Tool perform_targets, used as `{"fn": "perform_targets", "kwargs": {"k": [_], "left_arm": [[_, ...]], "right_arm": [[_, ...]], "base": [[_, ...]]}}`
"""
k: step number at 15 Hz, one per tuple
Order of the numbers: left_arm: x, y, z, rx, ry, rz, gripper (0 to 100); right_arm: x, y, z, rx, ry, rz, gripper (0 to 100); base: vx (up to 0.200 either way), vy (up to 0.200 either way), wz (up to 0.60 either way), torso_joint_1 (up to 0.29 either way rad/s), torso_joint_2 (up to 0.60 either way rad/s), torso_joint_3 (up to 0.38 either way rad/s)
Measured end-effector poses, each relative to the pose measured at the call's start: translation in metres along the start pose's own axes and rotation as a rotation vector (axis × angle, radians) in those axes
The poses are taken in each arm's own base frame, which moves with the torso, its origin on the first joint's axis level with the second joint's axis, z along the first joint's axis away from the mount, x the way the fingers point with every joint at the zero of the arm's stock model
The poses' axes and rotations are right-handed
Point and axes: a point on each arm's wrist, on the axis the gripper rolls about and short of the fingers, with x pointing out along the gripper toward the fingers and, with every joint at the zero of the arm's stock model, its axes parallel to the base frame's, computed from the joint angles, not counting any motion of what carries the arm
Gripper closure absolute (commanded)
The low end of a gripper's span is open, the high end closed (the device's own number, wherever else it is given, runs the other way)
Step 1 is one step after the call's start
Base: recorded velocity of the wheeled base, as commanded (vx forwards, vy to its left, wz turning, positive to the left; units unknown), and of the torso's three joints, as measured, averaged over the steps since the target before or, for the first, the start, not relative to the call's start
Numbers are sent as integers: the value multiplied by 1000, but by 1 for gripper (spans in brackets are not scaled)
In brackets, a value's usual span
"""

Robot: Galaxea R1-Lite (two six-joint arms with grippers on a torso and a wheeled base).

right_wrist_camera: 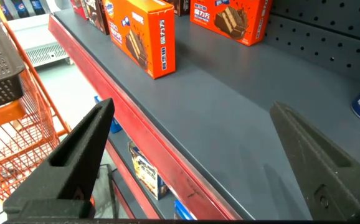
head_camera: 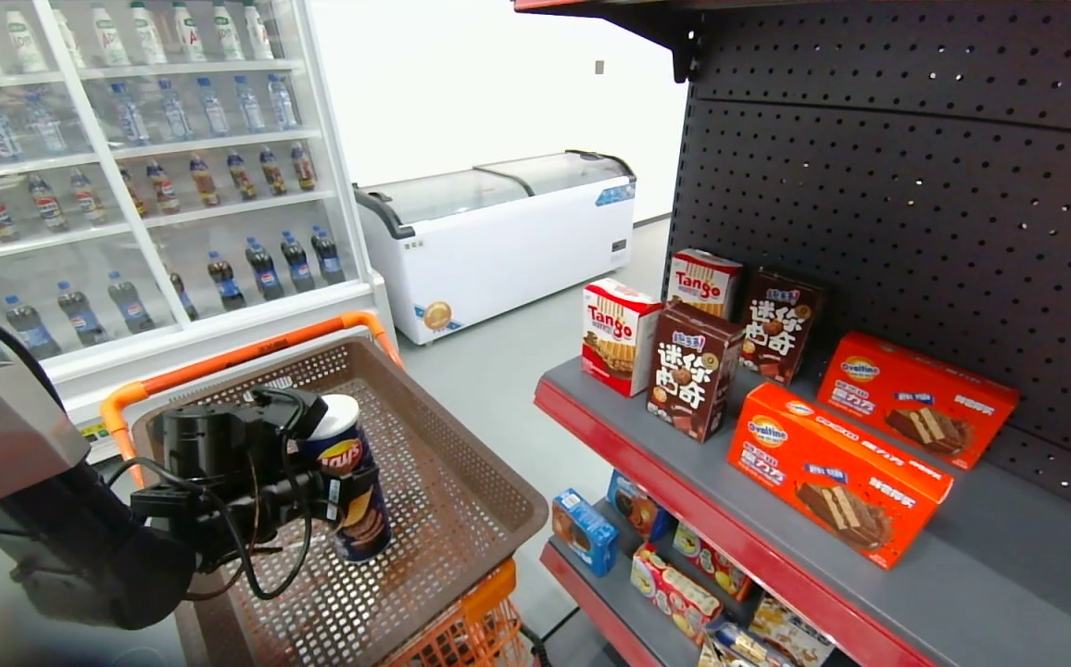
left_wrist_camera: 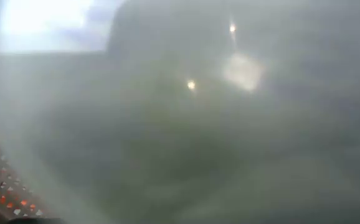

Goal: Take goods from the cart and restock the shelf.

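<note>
Beside the orange boxes (head_camera: pixel 837 472) the shelf (head_camera: pixel 1008 574) lies bare. Our left hand (head_camera: pixel 318 491) clenches the chips can (head_camera: pixel 358 482) inside the cart (head_camera: pixel 471 463); our right hand (right_wrist_camera: pixel 192 112) hangs released above the shelf. We reckon a skewed lift could clip the cart's rim and loosen the can.

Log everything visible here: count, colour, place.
chip can: one, dark blue, upright in cart
cart: one, brown basket, orange frame, beside shelf
shelf: one, grey, red edge, right
wafer boxes: two, red-white, shelf's far end
brown boxes: two, brown, beside wafer boxes
orange boxes: two, orange, mid-shelf
snack packs: several, mixed, lower shelf
chest freezer: one, white, rear
drinks cooler: one, white, rear left
left claw: one, black, shut on chip can
right claw: one, black, open above shelf
</note>
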Motion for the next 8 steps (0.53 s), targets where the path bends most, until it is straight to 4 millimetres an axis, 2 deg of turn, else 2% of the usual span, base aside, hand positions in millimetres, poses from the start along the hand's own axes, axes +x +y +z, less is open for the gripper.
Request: {"fn": "perform_targets", "kwargs": {"k": [4,6,8], "left_arm": [[-3,0,-2,-1,45,10,100],[-11,0,7,-2,36,48,100],[-28,-1,23,-15,8,78,100]], "right_arm": [[0,0,0,0,0,0,0],[0,0,0,0,0,0,0],[0,0,0,0,0,0,0]], "base": [[0,0,0,0,0,0],[0,0,0,0,0,0],[0,0,0,0,0,0]]}}
